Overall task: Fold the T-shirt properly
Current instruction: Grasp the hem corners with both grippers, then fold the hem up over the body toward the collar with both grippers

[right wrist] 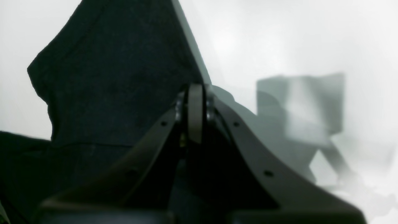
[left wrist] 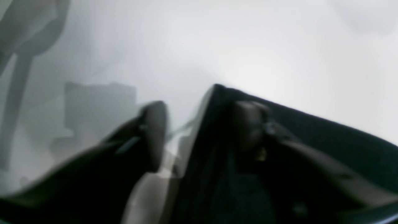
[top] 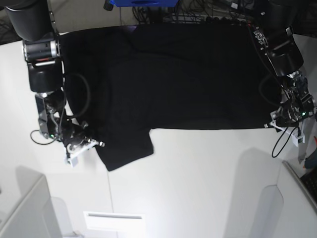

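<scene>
Two grippers work the near side of the T-shirt (top: 198, 84). The right gripper (right wrist: 196, 90) is clamped on its sleeve edge; the left gripper (left wrist: 199, 115) has its fingers apart, apparently straddling a hem corner, though blur limits certainty. Step in hand: probably grasping for a fold. Next, close the left, then lift both evenly. White table (top: 198, 183) extends beyond the near edge.

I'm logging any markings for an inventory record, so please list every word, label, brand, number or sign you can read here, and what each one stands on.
No text, brand, number or sign can be read in any view.
The T-shirt: no lettering shows on its black cloth.
The white rectangle near the bottom of the base view: no readable text.
</scene>
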### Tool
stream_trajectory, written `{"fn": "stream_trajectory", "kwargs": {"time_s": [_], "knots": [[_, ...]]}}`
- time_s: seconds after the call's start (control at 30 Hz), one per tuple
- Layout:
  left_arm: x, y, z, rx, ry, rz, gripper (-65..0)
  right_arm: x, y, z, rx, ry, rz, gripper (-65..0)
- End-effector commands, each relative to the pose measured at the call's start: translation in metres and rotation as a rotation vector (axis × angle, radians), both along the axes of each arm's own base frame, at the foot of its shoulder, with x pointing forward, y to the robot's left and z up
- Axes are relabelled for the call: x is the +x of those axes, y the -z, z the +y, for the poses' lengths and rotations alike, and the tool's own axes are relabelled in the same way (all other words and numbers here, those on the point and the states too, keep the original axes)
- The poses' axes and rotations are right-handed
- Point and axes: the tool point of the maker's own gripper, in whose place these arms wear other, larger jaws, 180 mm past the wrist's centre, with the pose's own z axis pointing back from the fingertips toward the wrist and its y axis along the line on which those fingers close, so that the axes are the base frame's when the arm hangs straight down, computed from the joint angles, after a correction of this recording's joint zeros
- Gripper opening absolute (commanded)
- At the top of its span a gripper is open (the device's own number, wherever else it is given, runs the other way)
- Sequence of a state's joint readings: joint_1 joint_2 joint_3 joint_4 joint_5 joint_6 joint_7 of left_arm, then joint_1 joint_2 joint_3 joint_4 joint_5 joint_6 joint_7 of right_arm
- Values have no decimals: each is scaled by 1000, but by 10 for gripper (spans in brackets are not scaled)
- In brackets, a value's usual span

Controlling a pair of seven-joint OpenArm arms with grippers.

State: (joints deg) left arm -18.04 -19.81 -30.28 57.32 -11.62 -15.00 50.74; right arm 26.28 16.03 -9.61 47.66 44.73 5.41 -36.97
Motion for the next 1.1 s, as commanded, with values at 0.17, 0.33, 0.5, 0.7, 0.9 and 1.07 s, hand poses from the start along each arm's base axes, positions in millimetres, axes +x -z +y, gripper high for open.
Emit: {"fn": "stream_trajectory", "kwargs": {"time_s": [0.17,0.33,0.5,0.7,0.9,1.07], "knots": [[1,-5,0,-9,5,8,-650,11,-30,1,-11,-24,-110,-650],[-1,-15,2,15,27,-23,-650,4,-51,8,-21,-62,-192,-650],[-11,-33,-6,-34,127,-96,-650,-10,-66,-9,1,14,-244,-650],[-31,-53,-16,-131,172,-157,-650,-45,-78,-20,10,36,-259,-650],[-45,-76,-25,-209,223,-227,-650,-90,-98,-30,-15,42,-289,-650],[-59,-83,-25,-224,253,-221,-650,-129,-104,-38,-26,85,-286,-650]]}}
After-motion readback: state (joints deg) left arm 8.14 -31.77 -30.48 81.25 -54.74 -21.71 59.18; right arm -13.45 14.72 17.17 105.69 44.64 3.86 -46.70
